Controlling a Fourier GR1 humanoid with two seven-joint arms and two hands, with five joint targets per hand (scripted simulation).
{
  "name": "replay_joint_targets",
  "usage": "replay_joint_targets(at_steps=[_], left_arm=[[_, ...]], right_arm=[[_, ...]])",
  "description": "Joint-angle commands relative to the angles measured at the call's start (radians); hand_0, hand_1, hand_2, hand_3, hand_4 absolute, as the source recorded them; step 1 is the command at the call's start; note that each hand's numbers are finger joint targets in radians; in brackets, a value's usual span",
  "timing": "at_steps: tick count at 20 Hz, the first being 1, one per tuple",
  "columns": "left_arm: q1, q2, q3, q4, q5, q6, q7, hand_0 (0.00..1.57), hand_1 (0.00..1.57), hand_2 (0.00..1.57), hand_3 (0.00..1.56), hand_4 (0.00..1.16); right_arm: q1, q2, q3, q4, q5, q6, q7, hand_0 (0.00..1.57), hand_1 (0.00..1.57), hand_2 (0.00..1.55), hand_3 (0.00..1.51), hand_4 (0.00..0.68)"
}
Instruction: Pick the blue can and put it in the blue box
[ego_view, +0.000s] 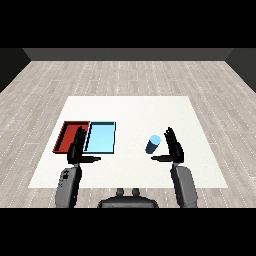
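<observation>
blue can (153, 144) — likely light, rigid, smooth | grasp mid-body | right hand (173, 149) just beside can, fingers straight, holding nothing

This looks like a bare test room set up for handling trials, not a home or a shop. A plain white counter (130, 107) stands alone on a grey wood-plank floor (130, 75), with dark walls (130, 54) closing the room at twelve o'clock. The only furnishings on the counter are a red tray (64, 134) and a light blue tray (102, 137) side by side toward nine o'clock.
</observation>
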Motion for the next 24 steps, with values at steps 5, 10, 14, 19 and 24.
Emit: replay_joint_targets(at_steps=[5,10,14,19,24], left_arm=[[0.005,-0.015,-0.003,-0.001,-0.001,0.003,-0.029,0.00,0.00,0.00,0.00,0.00],[0.064,0.007,0.014,-0.032,0.036,-0.048,-0.023,0.00,0.00,0.00,0.00,0.00],[0.053,0.003,0.015,-0.085,0.054,-0.034,0.041,0.00,0.00,0.00,0.00,0.00],[0.046,-0.002,0.001,-0.078,0.025,-0.020,0.032,0.00,0.00,0.00,0.00,0.00],[-0.012,0.001,0.021,-0.060,0.045,-0.016,0.051,0.00,0.00,0.00,0.00,0.00]], right_arm=[[-0.045,-0.045,-0.068,0.087,-0.043,0.025,-0.002,0.00,0.00,0.00,0.00,0.000],[-0.156,0.021,-0.049,0.274,0.001,-0.058,-0.063,0.00,0.00,0.00,0.00,0.000],[-0.171,-0.026,-0.083,0.339,-0.038,-0.001,-0.072,0.00,0.00,0.00,0.00,0.000],[-0.157,0.042,0.002,0.351,-0.026,-0.076,-0.075,0.00,0.00,0.00,0.00,0.000],[-0.309,0.020,-0.089,0.619,-0.053,-0.007,-0.181,0.00,0.00,0.00,0.00,0.000]])
